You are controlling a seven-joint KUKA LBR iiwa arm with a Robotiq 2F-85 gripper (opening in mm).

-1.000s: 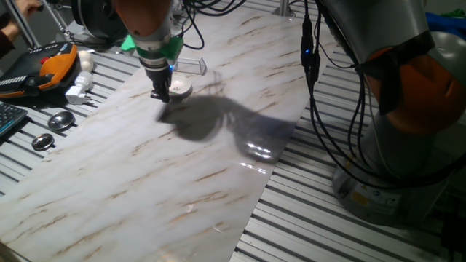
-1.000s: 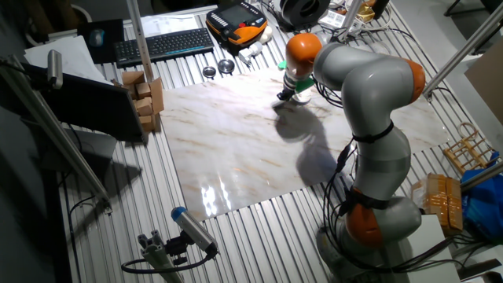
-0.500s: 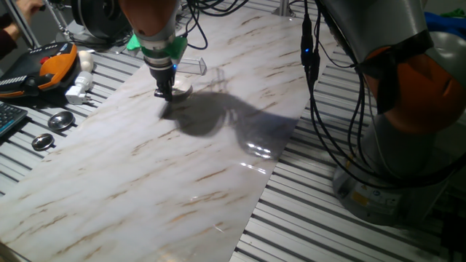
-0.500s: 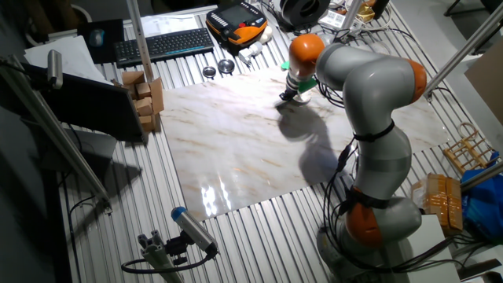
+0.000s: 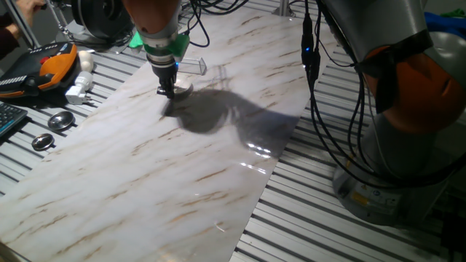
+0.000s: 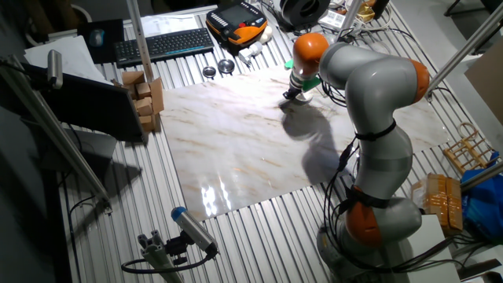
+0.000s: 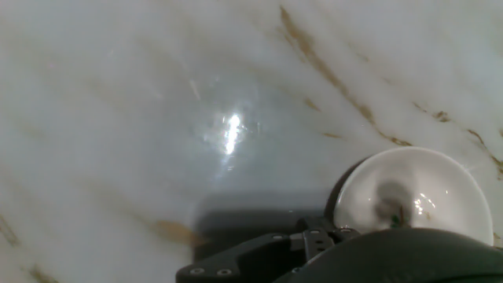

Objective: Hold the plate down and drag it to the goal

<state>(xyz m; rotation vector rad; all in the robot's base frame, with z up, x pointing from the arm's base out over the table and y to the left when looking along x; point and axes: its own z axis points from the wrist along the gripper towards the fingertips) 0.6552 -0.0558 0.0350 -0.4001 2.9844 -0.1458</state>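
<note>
The small round white glazed plate point(image 5: 180, 88) lies flat on the glossy marble-patterned board point(image 5: 145, 167), a pale slab with thin brown veins that covers the ribbed grey metal table point(image 5: 306, 218). The black two-finger gripper point(image 5: 167, 92) points straight down at the near-left edge of the plate, its tip at or on the rim; from the fixed cameras the fingers look like one narrow dark point, and the pictures do not settle whether they are spread or pressed together. In the hand view the plate point(image 7: 414, 195) shows as a smooth shallow bowl with a shiny rim and faint brownish specks at its centre, partly cut off by the dark body of the hand at the bottom edge.

Just beyond the plate, toward the far side of the board, stands the clear plastic bracket point(image 5: 194, 67), its low transparent walls glinting white; it is near the plate, but whether they touch cannot be made out.

Off the board on the left rest two flat grey metal discs point(image 5: 61, 121) on the ribbed table, and an orange-and-black handheld pendant point(image 5: 52, 64)
</note>
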